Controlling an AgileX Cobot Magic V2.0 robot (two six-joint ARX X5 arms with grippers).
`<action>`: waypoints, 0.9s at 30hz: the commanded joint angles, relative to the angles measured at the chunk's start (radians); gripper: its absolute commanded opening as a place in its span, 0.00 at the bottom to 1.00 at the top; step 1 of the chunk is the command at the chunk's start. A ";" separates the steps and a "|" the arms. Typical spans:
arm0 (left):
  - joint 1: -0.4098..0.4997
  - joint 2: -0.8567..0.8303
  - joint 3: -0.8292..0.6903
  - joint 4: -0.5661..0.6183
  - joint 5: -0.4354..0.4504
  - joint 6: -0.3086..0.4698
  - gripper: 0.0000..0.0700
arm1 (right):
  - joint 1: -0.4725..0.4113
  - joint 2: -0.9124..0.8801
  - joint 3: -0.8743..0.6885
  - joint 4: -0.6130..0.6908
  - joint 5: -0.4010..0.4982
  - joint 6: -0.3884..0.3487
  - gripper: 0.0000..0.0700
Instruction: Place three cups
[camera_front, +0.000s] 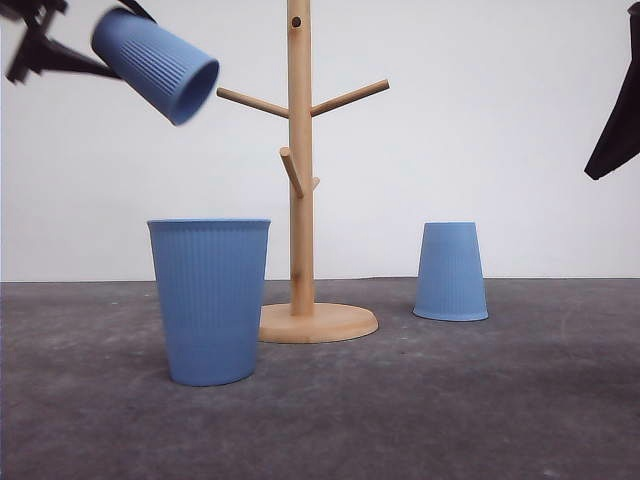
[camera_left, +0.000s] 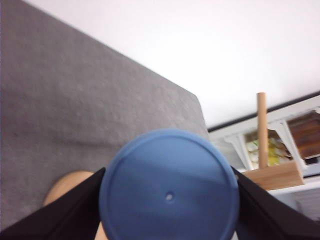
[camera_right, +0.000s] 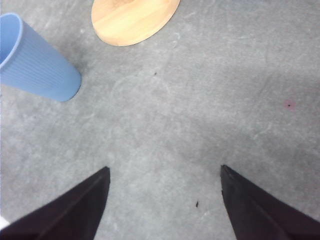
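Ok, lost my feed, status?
Left gripper shut on tilted cup, near stand. Right gripper open. Two cups on table.

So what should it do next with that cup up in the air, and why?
Probably carry the held cup rightward onto the stand's upper left peg. The left gripper holds it tilted, mouth toward that bare peg, still short of it.

The light over my table (camera_front: 500, 400) is even and soft, bright against the white wall, with no glare. Shadows are faint: a pale grey patch lies on the table beside the upright cup (camera_right: 35, 62) in my right wrist view. The cup (camera_front: 155, 62) I hold at the upper left of the front view is slightly motion-blurred. In my left wrist view its base (camera_left: 169, 187) looks soft and dim.
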 joint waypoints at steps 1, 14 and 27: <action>-0.012 0.031 0.020 0.021 0.020 -0.039 0.54 | 0.000 0.004 0.017 0.010 0.004 -0.013 0.63; -0.106 0.153 0.020 0.050 0.056 -0.033 0.54 | 0.000 0.004 0.017 0.017 0.004 -0.012 0.63; -0.145 0.160 0.020 0.086 0.041 -0.031 0.84 | 0.000 0.004 0.017 0.016 0.004 -0.011 0.63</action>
